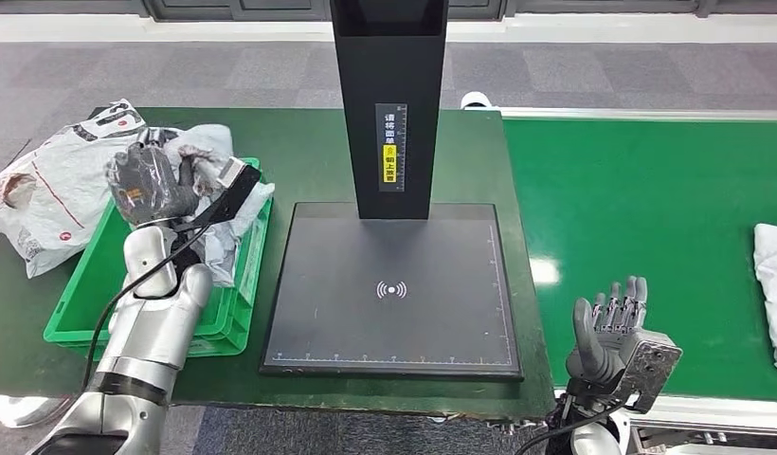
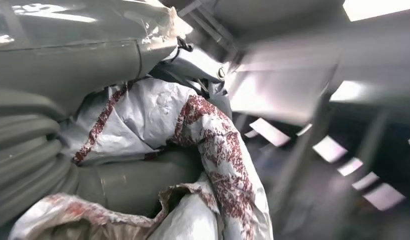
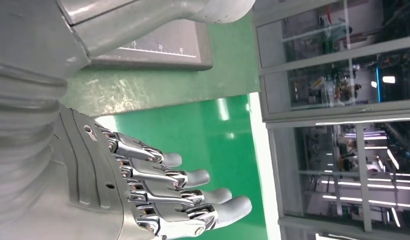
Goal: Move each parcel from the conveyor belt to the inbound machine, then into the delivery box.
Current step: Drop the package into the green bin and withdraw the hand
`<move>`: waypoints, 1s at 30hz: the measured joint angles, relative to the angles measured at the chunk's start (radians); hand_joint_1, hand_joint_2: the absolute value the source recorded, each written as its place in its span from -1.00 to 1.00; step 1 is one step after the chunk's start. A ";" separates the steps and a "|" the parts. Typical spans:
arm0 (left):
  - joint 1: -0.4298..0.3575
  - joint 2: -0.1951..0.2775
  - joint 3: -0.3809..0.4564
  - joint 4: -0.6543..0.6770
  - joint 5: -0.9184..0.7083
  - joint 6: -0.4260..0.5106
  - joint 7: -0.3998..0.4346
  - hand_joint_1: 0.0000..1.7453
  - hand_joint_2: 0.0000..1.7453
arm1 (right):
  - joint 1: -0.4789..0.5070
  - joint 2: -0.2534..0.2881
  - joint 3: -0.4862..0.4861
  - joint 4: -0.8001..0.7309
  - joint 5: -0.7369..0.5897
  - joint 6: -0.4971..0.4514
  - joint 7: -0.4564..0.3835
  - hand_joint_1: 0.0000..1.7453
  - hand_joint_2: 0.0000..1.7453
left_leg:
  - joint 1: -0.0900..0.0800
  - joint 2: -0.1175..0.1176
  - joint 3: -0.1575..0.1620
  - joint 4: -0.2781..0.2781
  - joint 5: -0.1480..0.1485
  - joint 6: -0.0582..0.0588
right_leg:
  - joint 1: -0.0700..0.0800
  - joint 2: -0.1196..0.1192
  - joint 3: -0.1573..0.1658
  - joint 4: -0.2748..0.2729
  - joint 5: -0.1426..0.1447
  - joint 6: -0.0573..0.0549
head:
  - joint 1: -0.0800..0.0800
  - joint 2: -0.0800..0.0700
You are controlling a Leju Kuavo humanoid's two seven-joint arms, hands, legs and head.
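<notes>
At the lower right of the head view, the right hand [image 1: 614, 327] stood released, fingers apart and upright, over the near edge of the bright green conveyor belt [image 1: 641, 209]. A white parcel [image 1: 773, 284] lay on that belt, cut off by the right edge. In the centre sat the flat black inbound machine [image 1: 394, 294] with its dark upright column. At the upper left, the left hand [image 1: 153, 185] grasped a crumpled white plastic parcel with red print [image 2: 203, 130] above the green plastic delivery box [image 1: 81, 294], which its arm partly hid. The left wrist view's background was blurred.
</notes>
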 joint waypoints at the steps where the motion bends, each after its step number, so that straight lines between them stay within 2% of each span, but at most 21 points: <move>1: -0.009 0.011 -0.006 0.048 -0.013 -0.080 0.046 1.00 1.00 | 0.000 0.000 0.000 0.000 0.003 0.008 0.004 -1.00 1.00 | 0.000 0.000 0.000 0.000 0.000 0.000 | 0.000 0.000 0.000 0.000 0.000 0.000 | 0.000 0.000; 2: -0.016 0.020 -0.016 0.097 -0.019 -0.149 0.082 1.00 1.00 | -0.001 0.000 0.000 0.000 0.007 0.018 0.008 -1.00 1.00 | 0.000 0.000 0.000 0.000 0.000 0.000 | 0.000 0.000 0.000 0.000 0.000 0.000 | 0.000 0.000; 4: -0.020 0.034 -0.041 0.180 -0.022 -0.216 0.120 1.00 1.00 | -0.002 0.000 0.000 0.000 0.015 0.031 0.013 -1.00 1.00 | 0.000 0.000 0.000 0.000 0.001 -0.001 | 0.000 0.001 0.000 0.000 0.001 0.000 | 0.000 0.000; 9: -0.037 0.049 -0.076 0.284 -0.027 -0.224 0.136 1.00 1.00 | -0.003 0.001 0.000 0.000 0.018 0.036 0.014 -1.00 1.00 | 0.000 0.000 -0.001 0.000 0.000 0.000 | -0.002 0.001 0.000 0.000 0.001 0.000 | 0.000 0.000; 11: -0.047 0.054 -0.082 0.308 -0.027 -0.253 0.151 0.97 1.00 | -0.003 0.002 0.000 0.000 0.025 0.039 0.014 -1.00 1.00 | 0.000 0.000 -0.001 0.000 0.000 0.001 | -0.002 0.001 0.000 0.000 0.001 0.001 | 0.000 0.000; 15: -0.065 0.059 -0.095 0.366 -0.011 -0.358 0.172 -1.00 1.00 | -0.004 0.003 0.000 0.000 0.049 0.054 0.026 -1.00 1.00 | 0.000 0.000 0.000 0.000 -0.001 0.001 | -0.002 0.001 0.000 0.000 0.000 0.001 | 0.000 0.000; 19: -0.101 0.054 -0.086 0.438 0.048 -0.408 0.134 -1.00 1.00 | -0.004 0.004 -0.009 0.000 0.065 0.076 0.043 -1.00 1.00 | 0.000 -0.001 0.000 0.000 0.000 0.001 | -0.002 -0.001 0.001 0.000 0.000 0.001 | 0.000 0.000; 24: -0.151 0.047 -0.012 0.498 0.183 -0.324 0.067 -1.00 1.00 | -0.001 0.003 -0.018 -0.001 0.088 0.094 0.076 -1.00 1.00 | 0.000 -0.001 0.000 0.000 0.001 0.000 | -0.001 -0.002 0.002 0.000 0.001 0.001 | 0.000 0.000; 28: -0.176 0.039 0.085 0.495 0.379 -0.163 -0.075 -1.00 -1.00 | 0.011 0.003 -0.018 -0.008 0.103 0.102 0.100 -1.00 1.00 | 0.000 -0.001 0.000 0.000 0.002 -0.001 | 0.000 0.000 0.001 0.000 0.002 0.000 | 0.000 0.000; 30: -0.179 0.034 0.141 0.467 0.509 -0.072 -0.174 -1.00 -1.00 | 0.019 0.002 -0.018 -0.011 0.108 0.099 0.101 -1.00 0.00 | 0.000 0.000 0.000 0.000 0.002 -0.001 | 0.000 0.001 0.000 0.000 0.002 0.000 | 0.000 0.000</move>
